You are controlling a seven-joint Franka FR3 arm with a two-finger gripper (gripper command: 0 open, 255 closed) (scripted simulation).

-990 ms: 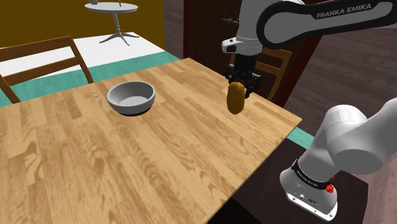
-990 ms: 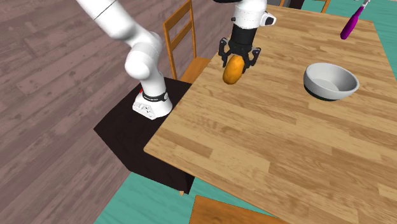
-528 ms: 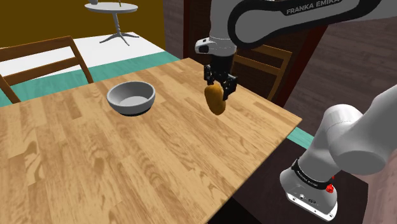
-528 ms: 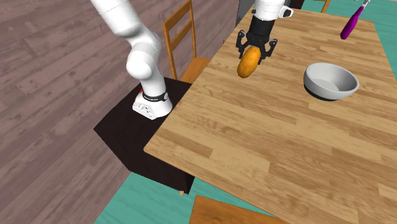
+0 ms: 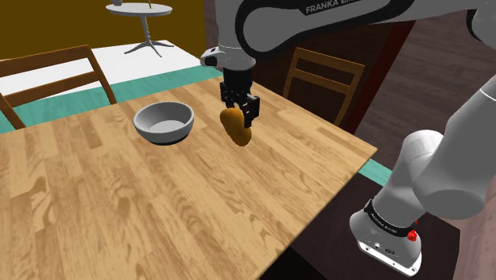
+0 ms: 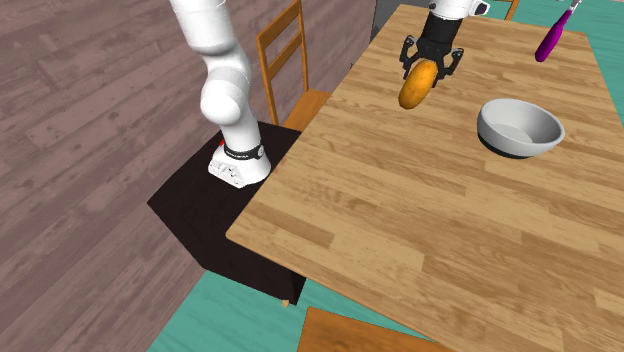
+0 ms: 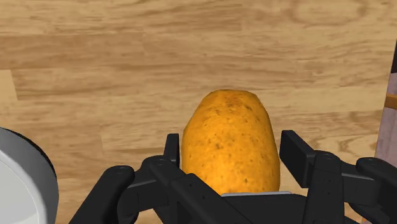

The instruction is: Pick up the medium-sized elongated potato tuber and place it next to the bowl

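An orange-brown elongated potato [image 5: 235, 128] hangs a little above the wooden table [image 5: 159, 207], clasped at its upper end by my black gripper [image 5: 240, 110]. It is just off the right side of the grey bowl [image 5: 164, 121] in the shoulder view. The second exterior view has the potato [image 6: 418, 85] under the gripper [image 6: 432, 64], left of the bowl [image 6: 519, 128]. In the wrist view both fingers [image 7: 172, 150] press the sides of the potato [image 7: 230, 137], and the bowl's rim [image 7: 22, 175] lies close beside it.
Wooden chairs stand at the table's far side [image 5: 322, 75] and at its left end [image 5: 56, 71]. A purple object [image 6: 554, 36] shows beyond the bowl. My stand [image 6: 225, 215] sits off the table's near edge. A small round white table [image 5: 140, 11] is far behind.
The arm has carried the potato across the table towards the bowl, leftward in the shoulder view. The grip on it has not changed.
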